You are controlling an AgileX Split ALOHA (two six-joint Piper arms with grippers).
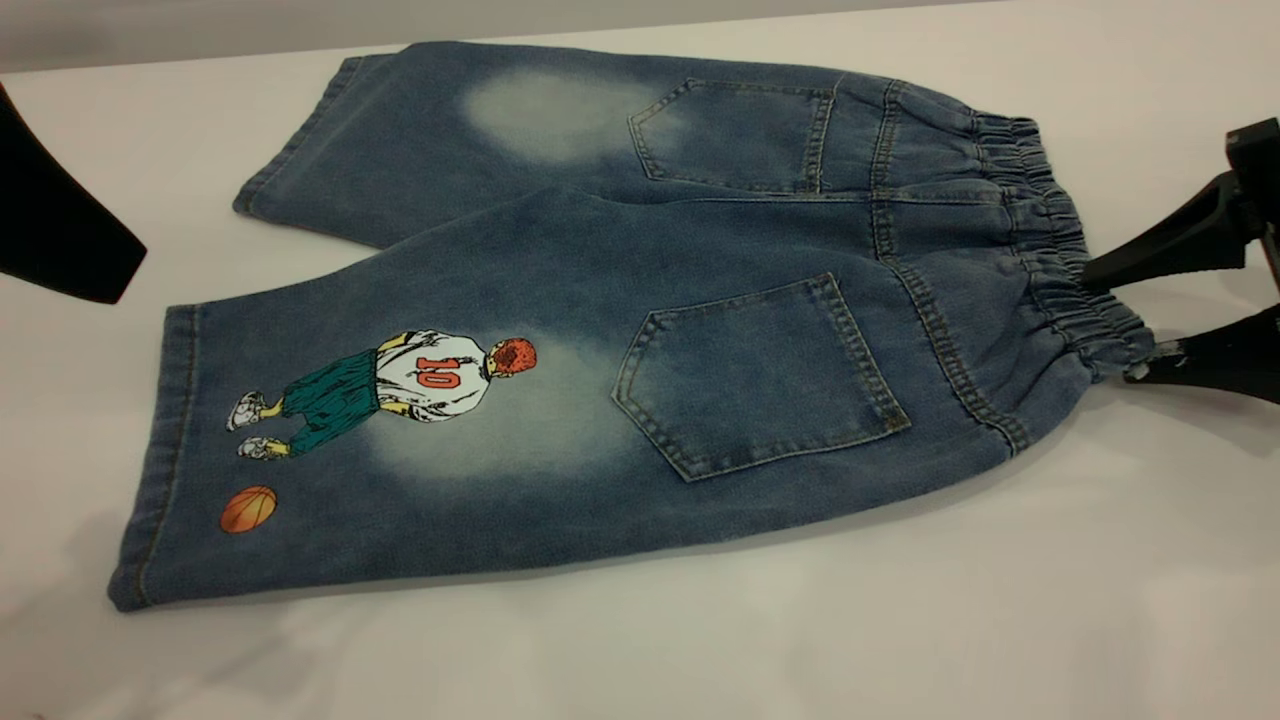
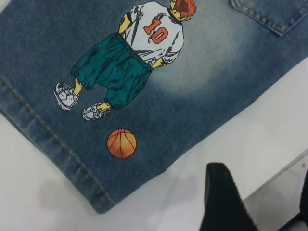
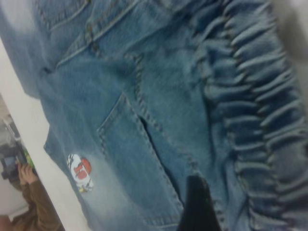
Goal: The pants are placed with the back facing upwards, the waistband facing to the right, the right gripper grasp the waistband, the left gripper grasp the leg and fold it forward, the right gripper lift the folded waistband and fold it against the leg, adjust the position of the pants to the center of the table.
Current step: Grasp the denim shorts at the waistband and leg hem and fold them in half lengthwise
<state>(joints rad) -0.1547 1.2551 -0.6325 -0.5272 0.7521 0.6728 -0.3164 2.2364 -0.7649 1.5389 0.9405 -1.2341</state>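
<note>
The pants [image 1: 640, 330] lie flat, back up, on the table [image 1: 1100, 600], their long axis running from the hems at the left arm's side to the waistband [image 1: 1060, 240] at the right arm's side. The right gripper [image 1: 1110, 320] stands at the waistband's outer edge, fingers spread, one tip touching the ruched band near the middle and the other at its near corner; it has not yet closed on the cloth. The left gripper [image 1: 60, 220] hovers off the hems, beside the far plain leg and well apart from the waistband; it is partly open, and it holds nothing. The printed leg [image 1: 400, 440] lies nearer the camera than the plain one, its hem toward the left gripper. Judged from this, each arm is nearest its own end: waistband right, leg left.
</note>
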